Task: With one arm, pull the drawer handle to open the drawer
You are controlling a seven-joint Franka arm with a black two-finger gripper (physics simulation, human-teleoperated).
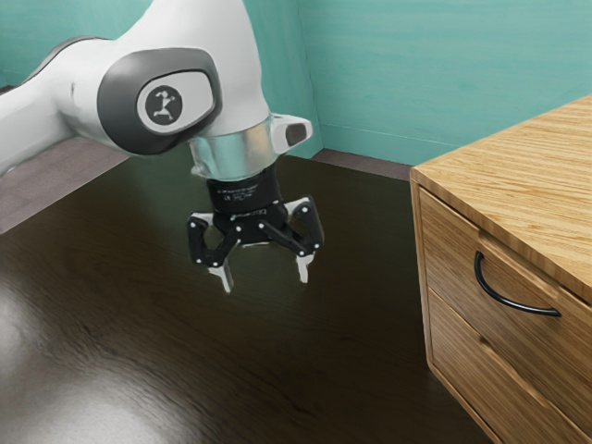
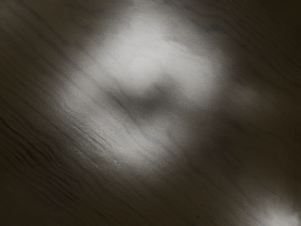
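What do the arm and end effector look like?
Glossy white rounded arm shell, dark grey round joint cap with a white logo, silver metal wrist collar, then a black two-finger end effector: linkage fingers with pale pivot pins and light grey tips.

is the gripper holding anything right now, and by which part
Nothing is held: the gripper hangs open above the dark table, apart from the drawer handle.
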